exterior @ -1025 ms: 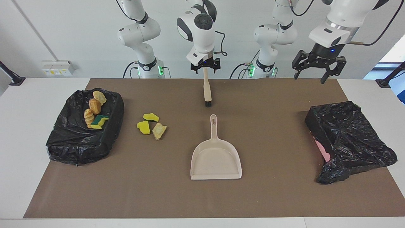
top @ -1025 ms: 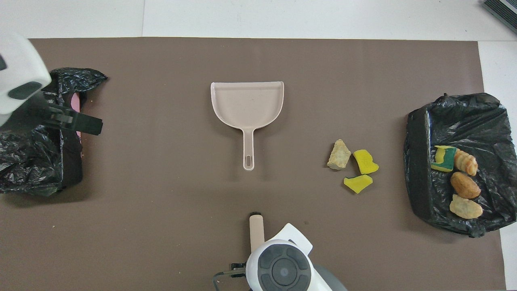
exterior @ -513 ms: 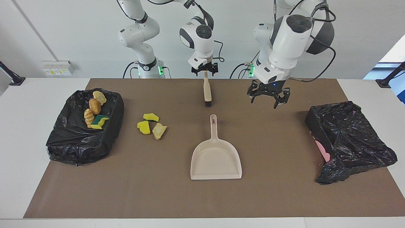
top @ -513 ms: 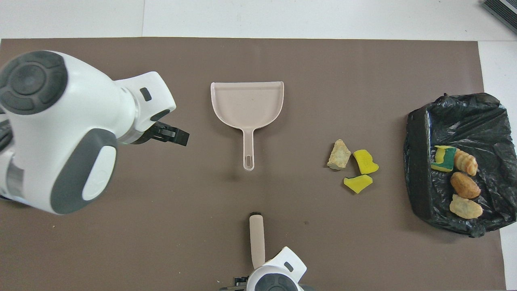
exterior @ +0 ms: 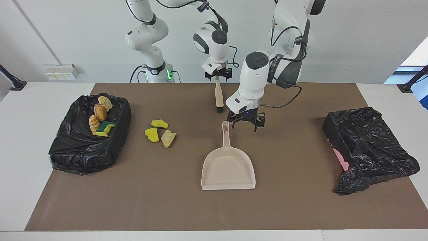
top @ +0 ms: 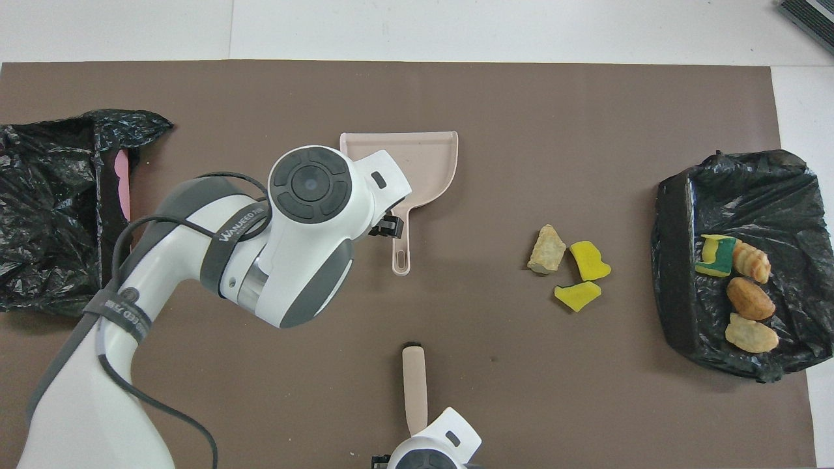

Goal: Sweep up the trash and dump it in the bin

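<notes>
While four scraps (exterior: 99, 118) lie in the bin (exterior: 75, 150), the left hand (exterior: 246, 125) hovers open and empty by the dustpan (exterior: 228, 167).

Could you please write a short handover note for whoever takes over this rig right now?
Left gripper: open, empty, over the mat beside the dustpan handle.
Right gripper: at the brush handle's end nearest the robots; grip unclear.
Done: four scraps in the black-lined bin at the right arm's end.
To do: three scraps on the mat beside that bin; sweep into dustpan, dump.
</notes>
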{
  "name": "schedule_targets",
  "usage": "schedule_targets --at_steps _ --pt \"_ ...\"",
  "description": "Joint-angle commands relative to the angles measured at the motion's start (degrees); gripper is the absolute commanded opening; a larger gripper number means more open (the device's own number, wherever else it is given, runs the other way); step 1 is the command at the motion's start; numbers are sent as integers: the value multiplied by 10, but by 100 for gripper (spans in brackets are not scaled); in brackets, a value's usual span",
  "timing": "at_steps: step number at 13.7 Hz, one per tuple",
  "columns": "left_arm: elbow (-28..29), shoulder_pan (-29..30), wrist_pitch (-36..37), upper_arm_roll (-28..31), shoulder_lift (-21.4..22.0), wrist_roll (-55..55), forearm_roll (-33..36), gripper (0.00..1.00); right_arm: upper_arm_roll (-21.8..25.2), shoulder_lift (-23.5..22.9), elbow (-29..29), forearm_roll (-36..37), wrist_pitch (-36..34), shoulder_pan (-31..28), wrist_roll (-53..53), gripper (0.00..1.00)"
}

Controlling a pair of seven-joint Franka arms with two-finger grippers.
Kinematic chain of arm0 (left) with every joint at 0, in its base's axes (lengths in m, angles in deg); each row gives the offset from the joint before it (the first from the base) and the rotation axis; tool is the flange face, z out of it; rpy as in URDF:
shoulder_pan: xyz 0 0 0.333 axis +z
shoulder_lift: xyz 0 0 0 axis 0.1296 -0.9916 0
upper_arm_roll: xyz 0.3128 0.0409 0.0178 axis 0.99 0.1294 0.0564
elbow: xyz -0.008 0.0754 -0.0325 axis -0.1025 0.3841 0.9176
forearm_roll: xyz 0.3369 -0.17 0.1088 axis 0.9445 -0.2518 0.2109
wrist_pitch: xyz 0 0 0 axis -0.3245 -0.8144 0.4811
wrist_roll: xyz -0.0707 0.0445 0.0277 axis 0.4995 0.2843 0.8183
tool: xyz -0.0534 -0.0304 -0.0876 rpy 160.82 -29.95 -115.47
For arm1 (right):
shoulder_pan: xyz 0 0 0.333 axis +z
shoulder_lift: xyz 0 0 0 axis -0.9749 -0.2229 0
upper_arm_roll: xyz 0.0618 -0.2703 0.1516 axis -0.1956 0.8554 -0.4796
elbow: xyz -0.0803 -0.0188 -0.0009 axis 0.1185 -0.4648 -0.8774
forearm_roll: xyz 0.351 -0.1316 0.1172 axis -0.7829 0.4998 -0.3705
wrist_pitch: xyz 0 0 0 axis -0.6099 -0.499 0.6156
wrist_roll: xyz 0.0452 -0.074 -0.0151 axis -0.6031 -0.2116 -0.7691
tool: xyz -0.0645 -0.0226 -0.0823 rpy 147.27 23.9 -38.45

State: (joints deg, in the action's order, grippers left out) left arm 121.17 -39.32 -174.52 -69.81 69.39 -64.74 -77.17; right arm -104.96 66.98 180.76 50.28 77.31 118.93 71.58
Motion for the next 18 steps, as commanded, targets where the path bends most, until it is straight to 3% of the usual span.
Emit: schedule_targets --at_steps 1,2,3,4,9,14,18 --pt "-26 -13 -27 9 -29 34 9 100 1 3 5 -13 3 -1 -29 31" --pt "-27 -14 -37 8 -40 45 2 100 1 3 5 -13 0 -3 -28 12" --pt "-32 -14 -42 9 -59 62 0 100 1 4 8 -13 -1 -3 -28 2" --pt "-53 -21 -41 9 -80 76 4 100 1 4 10 -13 -1 -3 -25 0" --pt "-55 -29 -76 8 -95 123 -13 100 4 2 0 -1 -27 -9 -33 0" --pt "-41 -38 -67 8 -95 122 -12 90 7 77 -25 50 -176 -88 -105 0" --pt "-27 -48 -66 7 -91 119 -13 66 8 115 -27 109 -239 -148 -148 0"
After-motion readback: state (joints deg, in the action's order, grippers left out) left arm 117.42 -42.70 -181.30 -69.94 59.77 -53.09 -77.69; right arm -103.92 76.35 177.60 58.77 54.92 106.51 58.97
